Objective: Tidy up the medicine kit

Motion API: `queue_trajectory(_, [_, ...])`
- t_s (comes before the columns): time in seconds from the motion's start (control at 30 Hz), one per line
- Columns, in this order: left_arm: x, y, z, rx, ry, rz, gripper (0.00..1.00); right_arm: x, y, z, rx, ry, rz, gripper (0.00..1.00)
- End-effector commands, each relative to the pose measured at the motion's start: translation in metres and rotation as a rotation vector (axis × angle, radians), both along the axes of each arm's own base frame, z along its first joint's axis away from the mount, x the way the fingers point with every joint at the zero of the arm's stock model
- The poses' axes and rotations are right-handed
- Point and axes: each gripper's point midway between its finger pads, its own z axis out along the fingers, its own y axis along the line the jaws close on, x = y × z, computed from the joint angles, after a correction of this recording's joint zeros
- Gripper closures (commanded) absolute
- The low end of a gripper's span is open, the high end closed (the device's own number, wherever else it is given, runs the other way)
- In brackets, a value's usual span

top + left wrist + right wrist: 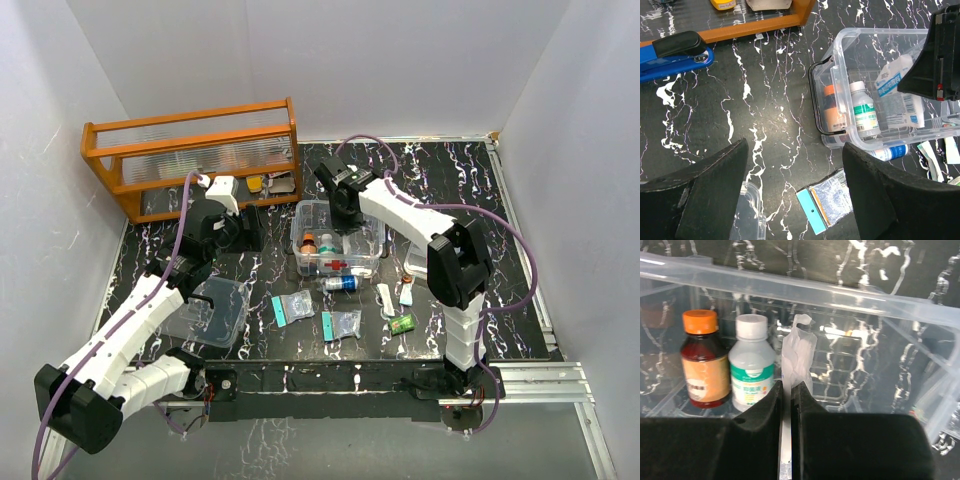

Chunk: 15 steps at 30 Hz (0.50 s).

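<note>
The medicine kit (362, 266) is clear, shiny plastic, and so is its lid (225, 315). The table (460, 180) looks like smooth black stone with white streaks. The rack (92, 135) is orange wood with ribbed clear panels. The right gripper (787, 390) has matt black fingers (760, 410). The packet (799, 352) between them is thin, whitish plastic.

Your left arm (130, 320) reaches forward and upward from its base, wrist angled down. The left gripper (795, 147) is spread wide with nothing between its jaws. Your right arm (405, 212) rises from its base, folds at the elbow and extends leftward. The right gripper (787, 390) points down, jaws pinched nearly together on a thin white packet (799, 350).
</note>
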Motion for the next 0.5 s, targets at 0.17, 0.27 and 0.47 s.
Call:
queue_trajectory(0.17, [-0.001,0.002,0.005,-0.002,-0.031,-0.004,0.25,0.010,-0.029,0.012,-0.189,-0.065,-0.068,1.00])
queue_trajectory(0.27, [-0.001,0.003,0.004,0.003,-0.028,-0.002,0.25,0.007,-0.030,-0.002,-0.233,-0.043,-0.064,1.00])
queue_trajectory(0.47, [-0.001,0.004,0.002,0.013,-0.025,0.001,0.25,0.002,-0.037,-0.024,-0.368,-0.006,-0.067,0.97])
